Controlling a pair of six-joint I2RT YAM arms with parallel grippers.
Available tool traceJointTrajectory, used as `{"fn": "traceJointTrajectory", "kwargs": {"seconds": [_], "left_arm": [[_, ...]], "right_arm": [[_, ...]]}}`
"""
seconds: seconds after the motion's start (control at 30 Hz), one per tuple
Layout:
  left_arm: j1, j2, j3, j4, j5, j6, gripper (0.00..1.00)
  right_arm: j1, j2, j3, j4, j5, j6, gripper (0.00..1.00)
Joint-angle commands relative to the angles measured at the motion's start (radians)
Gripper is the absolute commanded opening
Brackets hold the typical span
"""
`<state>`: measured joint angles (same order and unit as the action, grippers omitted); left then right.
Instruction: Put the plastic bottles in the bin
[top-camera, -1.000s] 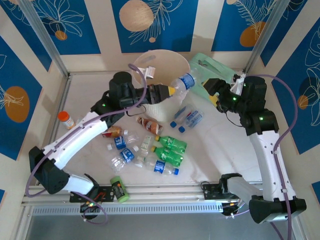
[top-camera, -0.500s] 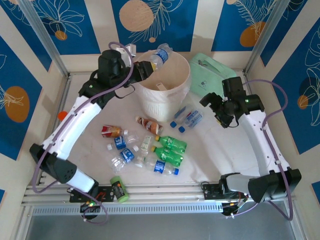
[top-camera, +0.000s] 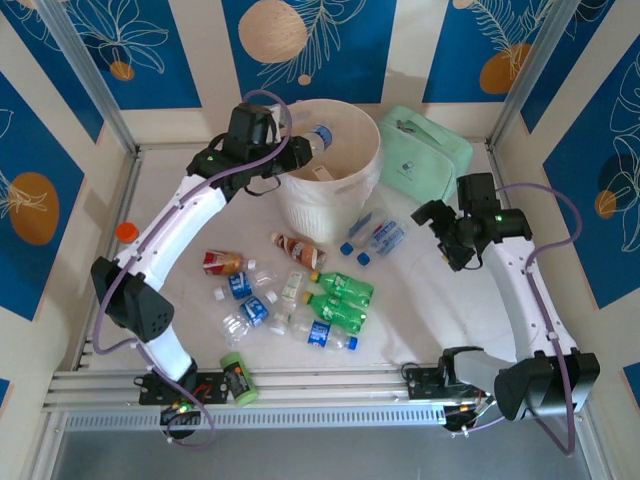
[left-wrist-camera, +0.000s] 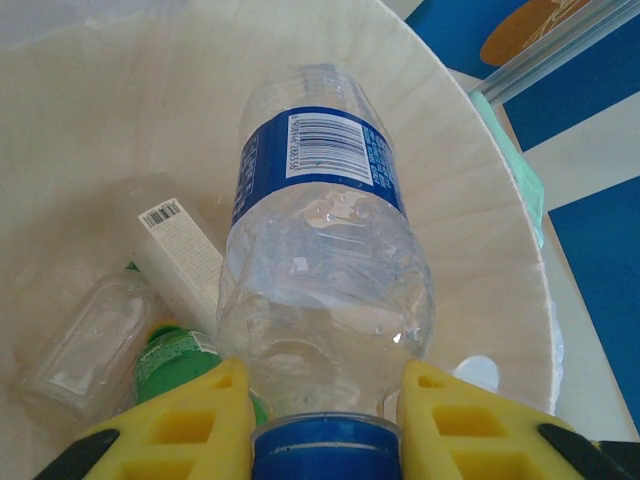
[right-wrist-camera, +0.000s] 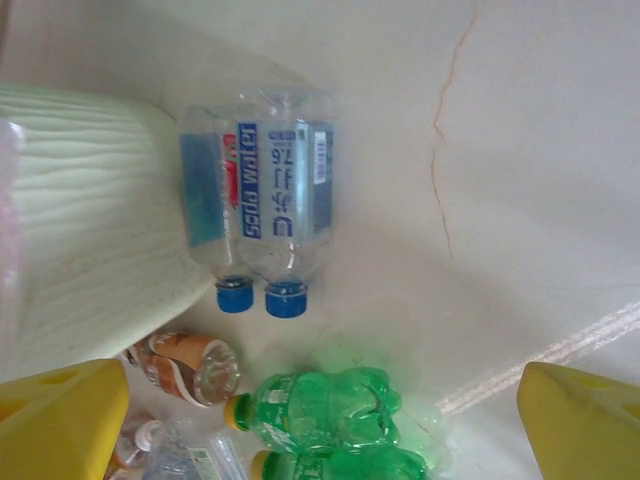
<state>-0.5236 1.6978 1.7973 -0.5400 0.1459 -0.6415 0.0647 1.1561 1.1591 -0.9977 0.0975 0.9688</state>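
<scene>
On the near edge of the surface (top-camera: 440, 310) a light-green can (top-camera: 234, 379) is laid. Beyond it, green bottles (top-camera: 340, 288) and small clear bottles (top-camera: 245, 312) are scattered. Above them the right claw (right-wrist-camera: 320, 372) is spread wide, with nothing between its fingers. Two blue-capped clear bottles (right-wrist-camera: 262, 215) are laid side by side against the wall of the bin (top-camera: 352, 190). Over the bin's mouth, a clear blue-labelled bottle (left-wrist-camera: 320, 250) is gripped at the neck by the left claw (left-wrist-camera: 322, 385). Inside are seen a crushed clear bottle (left-wrist-camera: 85, 335), a green bottle (left-wrist-camera: 175, 355) and a white barcoded carton (left-wrist-camera: 180, 260).
</scene>
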Motion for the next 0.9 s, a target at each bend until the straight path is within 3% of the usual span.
{"fn": "traceJointTrajectory", "kwargs": {"seconds": [0.0, 0.23, 0.33, 0.47, 0.87], "left_arm": [[0.004, 0.002, 0.037, -0.012, -0.018, 0.02, 0.41], [-0.008, -0.022, 0.042, 0.008, -0.02, 0.021, 0.59], [-0.015, -0.053, 0.041, 0.03, -0.012, 0.022, 0.61], [-0.03, -0.12, 0.002, 0.087, 0.025, 0.042, 0.6], [-0.045, -0.475, -0.497, 0.328, 0.147, -0.013, 0.62]], "right_arm": [[0.001, 0.001, -0.022, 0.005, -0.036, -0.041, 1.0], [0.023, 0.073, 0.017, -0.033, 0.009, -0.075, 0.99], [0.035, 0.105, 0.028, -0.024, 0.012, -0.07, 0.99], [0.036, 0.174, 0.026, 0.037, -0.087, -0.087, 0.98], [0.073, 0.502, 0.129, 0.138, -0.115, -0.067, 0.88]]}}
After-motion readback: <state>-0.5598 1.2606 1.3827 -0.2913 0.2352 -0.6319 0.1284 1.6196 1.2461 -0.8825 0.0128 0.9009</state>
